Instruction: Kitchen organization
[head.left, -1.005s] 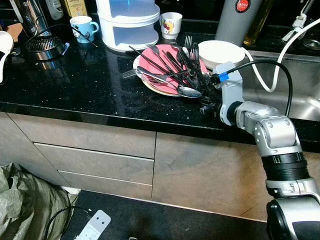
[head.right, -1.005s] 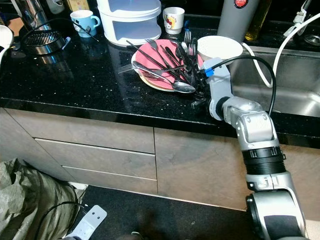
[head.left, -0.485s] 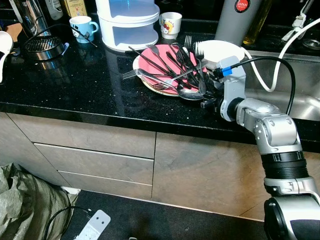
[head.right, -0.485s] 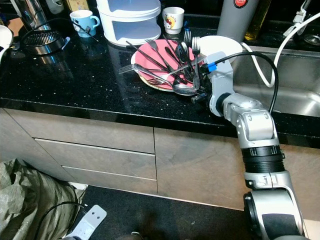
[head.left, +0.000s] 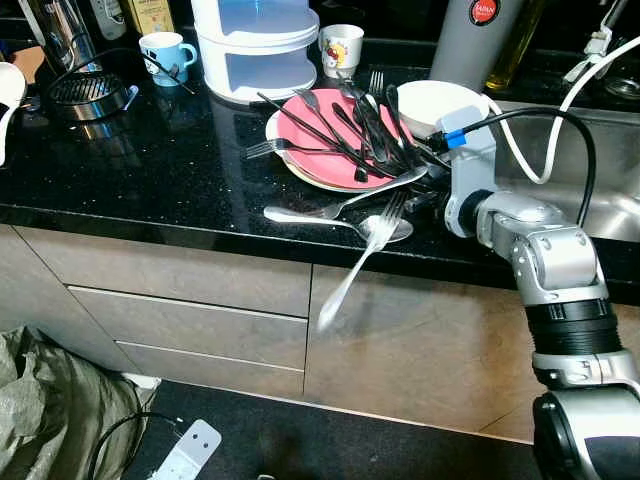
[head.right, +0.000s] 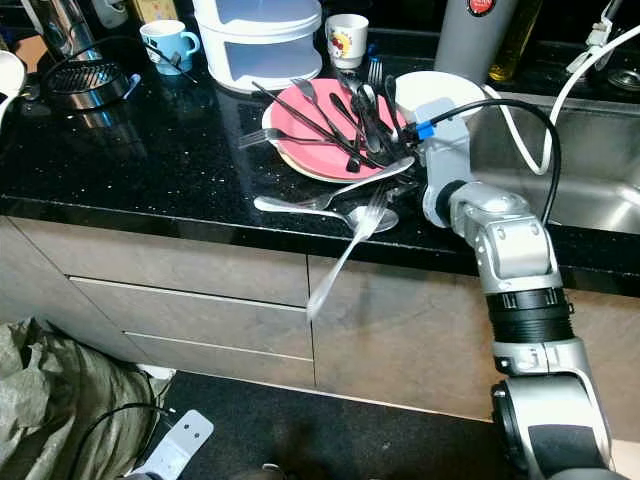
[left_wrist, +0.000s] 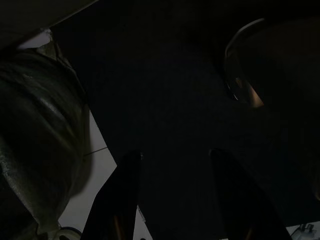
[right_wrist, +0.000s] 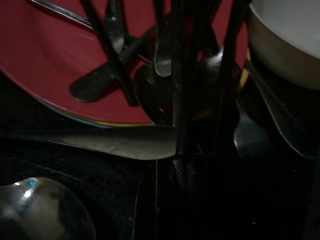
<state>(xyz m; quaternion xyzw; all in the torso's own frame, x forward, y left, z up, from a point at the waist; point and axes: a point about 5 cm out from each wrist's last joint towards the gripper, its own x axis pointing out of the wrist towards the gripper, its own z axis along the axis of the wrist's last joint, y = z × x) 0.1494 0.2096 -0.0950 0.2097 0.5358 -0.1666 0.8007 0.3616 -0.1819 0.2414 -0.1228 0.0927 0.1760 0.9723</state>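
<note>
The robot's right gripper (head.left: 432, 170) sits on the black counter (head.left: 150, 170), right at the 3 o'clock edge of the red plate (head.left: 310, 140). I cannot tell if its claw is wide, narrow, or holding something, because dark forks and spoons cross in front of it.

The red plate lies on a stack of other plates and is heaped with black cutlery (head.left: 355, 125). At 2 o'clock from it, touching its rim, is a white bowl (head.left: 440, 100).

A silver spoon (head.left: 335, 218) lies flat on the counter at 6 o'clock from the plate, near the counter's front edge. A silver fork (head.left: 355, 262) is tipped over that edge. Its prongs are up by the spoon's bowl and its handle points down past the drawers (head.left: 190, 310), blurred.

At 11 o'clock from the plate stands a white tiered container (head.left: 258, 45). A blue mug (head.left: 165, 52) is at 10 o'clock, further off. The sink (head.left: 590, 190) is at 3 o'clock.

The left gripper (left_wrist: 175, 200) hangs in the dark with its two fingers spread apart and nothing between them.
</note>
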